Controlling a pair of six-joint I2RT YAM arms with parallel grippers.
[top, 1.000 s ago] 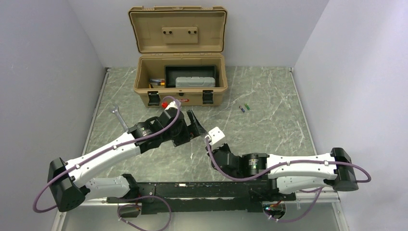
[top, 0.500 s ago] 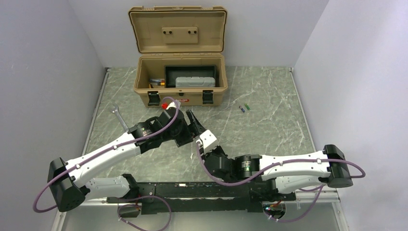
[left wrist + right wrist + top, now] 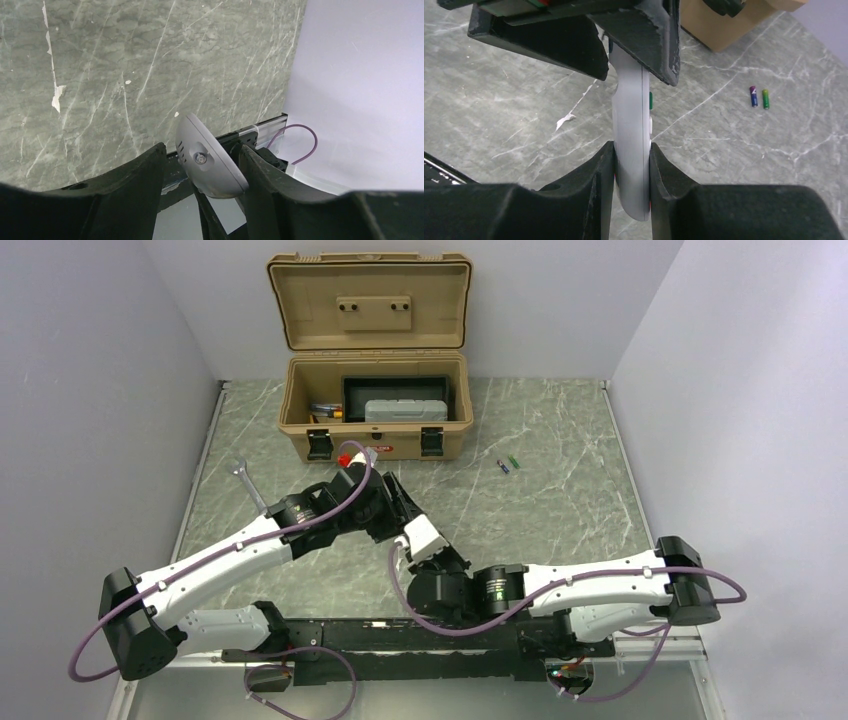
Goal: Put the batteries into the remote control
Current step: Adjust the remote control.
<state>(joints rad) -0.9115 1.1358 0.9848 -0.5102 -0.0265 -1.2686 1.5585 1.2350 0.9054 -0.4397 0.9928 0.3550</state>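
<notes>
The white remote control hangs in the air between both arms. My right gripper is shut on its lower end, both pads pressed flat on its sides. My left gripper straddles the other, rounded end. Its right finger is against the remote, and a gap still shows at the left finger. The purple battery and the green battery lie side by side on the table, to the right of the toolbox.
An open tan toolbox stands at the back of the marble table, with a dark tray and a grey case inside. A silver wrench lies at the left. Pale walls close in both sides.
My right arm carried the remote leftwards and in between the left gripper's fingers. The left jaws have narrowed around its end. The batteries have not moved.
</notes>
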